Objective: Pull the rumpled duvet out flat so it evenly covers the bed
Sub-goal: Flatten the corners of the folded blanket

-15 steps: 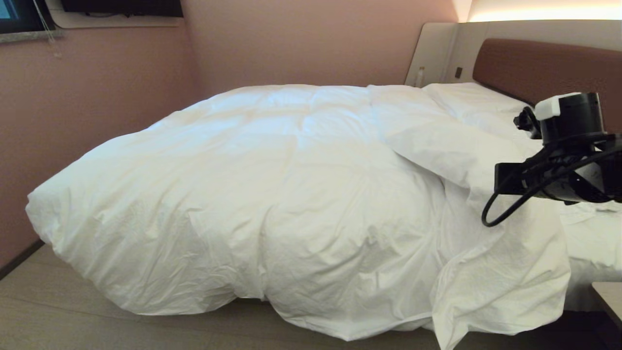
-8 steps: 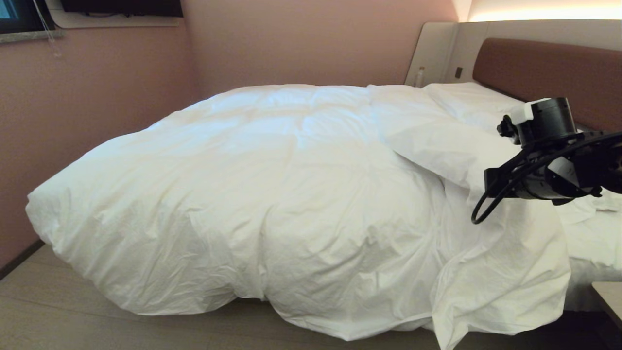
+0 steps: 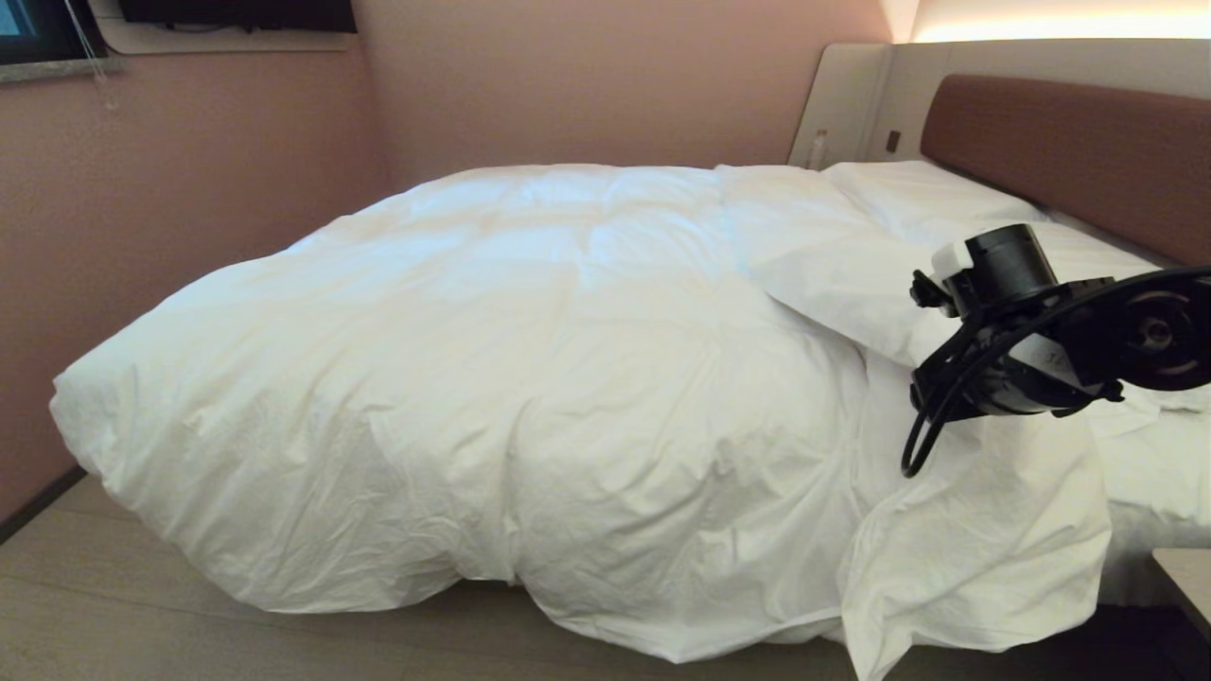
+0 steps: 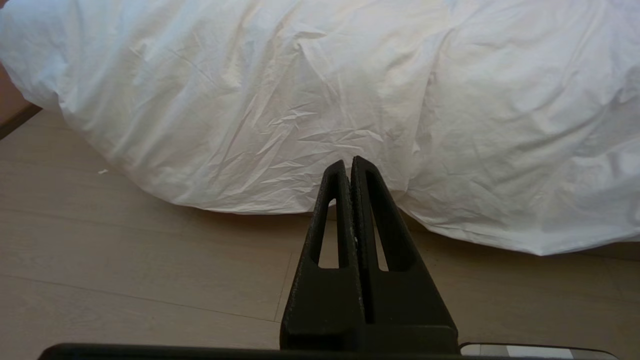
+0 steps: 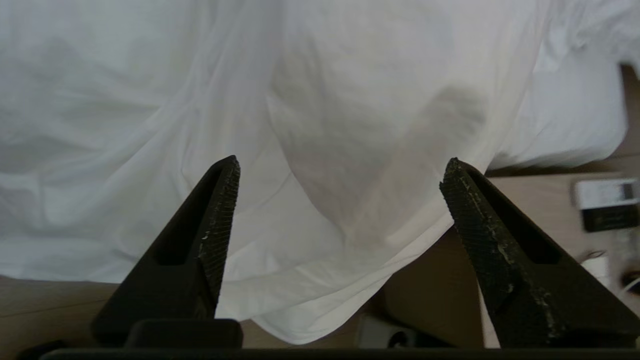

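Note:
The puffy white duvet (image 3: 530, 378) lies heaped across the bed (image 3: 1149, 492) and hangs over the near side down to the floor. Its right-hand corner droops in a loose fold (image 3: 974, 567). My right arm (image 3: 1041, 331) hovers above that fold, near the pillows. In the right wrist view my right gripper (image 5: 342, 161) stands open with nothing between its fingers, and the duvet's hanging edge (image 5: 320, 280) is beyond them. My left gripper (image 4: 350, 160) is shut and empty, held low in front of the duvet's lower edge (image 4: 250, 200).
A brown padded headboard (image 3: 1069, 132) and white pillows (image 3: 918, 199) are at the right. A pink wall (image 3: 142, 236) runs close along the bed's far left side. Wood floor (image 3: 142, 605) lies in front. A bedside table corner (image 3: 1183, 577) sits at the lower right.
My right arm has sunk and swung left over the duvet's right-hand fold. The duvet itself lies as it did.

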